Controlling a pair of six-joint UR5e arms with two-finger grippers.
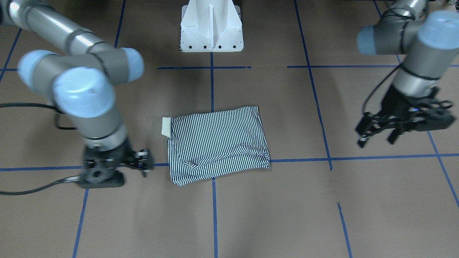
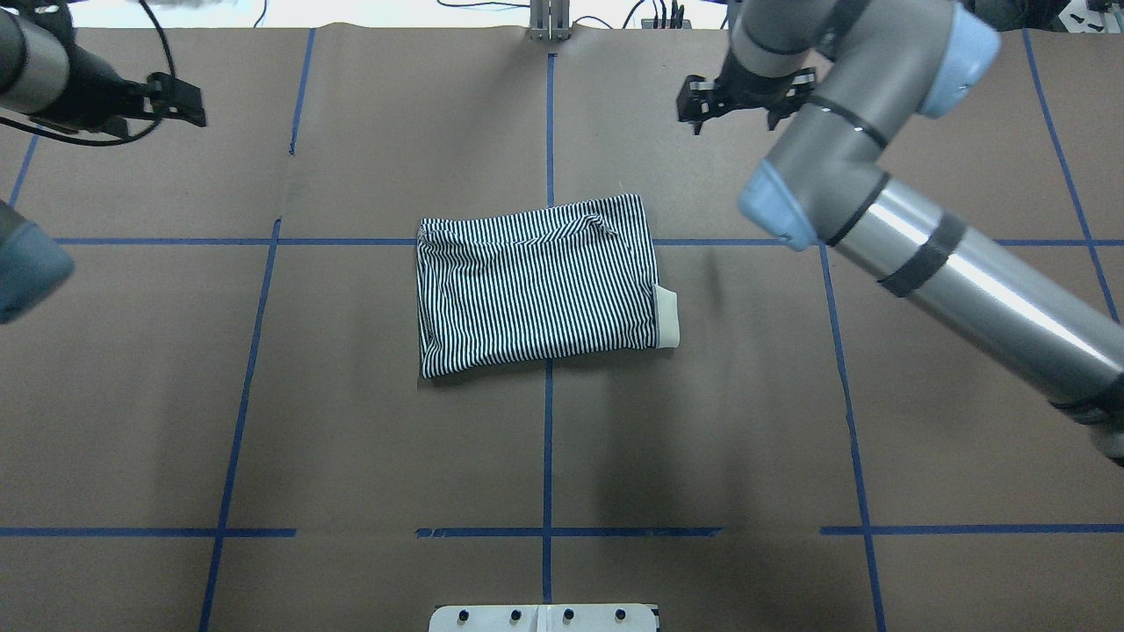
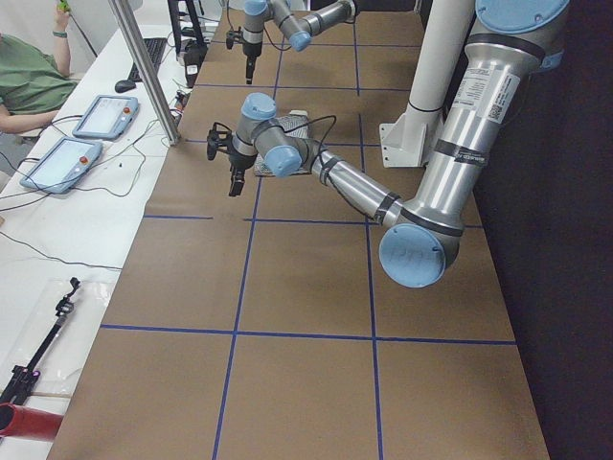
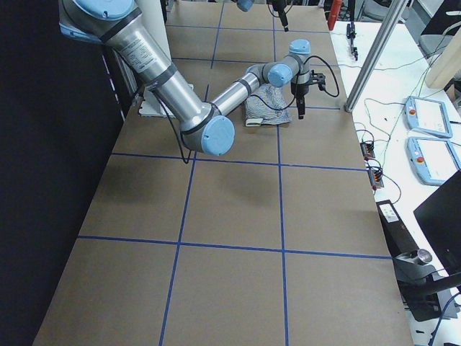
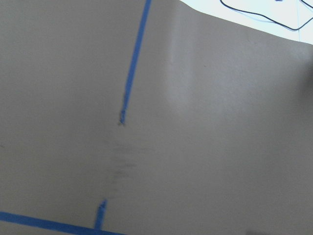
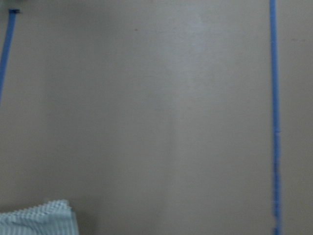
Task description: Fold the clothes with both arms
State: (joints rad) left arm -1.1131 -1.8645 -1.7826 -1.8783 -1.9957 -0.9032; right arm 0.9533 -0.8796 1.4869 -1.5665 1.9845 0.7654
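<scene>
The striped polo shirt lies folded into a flat rectangle at the middle of the table, and its cream collar pokes out on the robot's right side. My left gripper hangs open over bare table, well off to the shirt's left and holding nothing. My right gripper hovers open just past the shirt's far right corner, clear of the cloth. A corner of the shirt shows at the bottom left of the right wrist view. Only taped brown table and a bit of the white bench with a cable show in the left wrist view.
Brown paper with a blue tape grid covers the table. The white pedestal base stands at the robot's edge. Beyond the far edge is a white bench with tablets and cables, and a seated person.
</scene>
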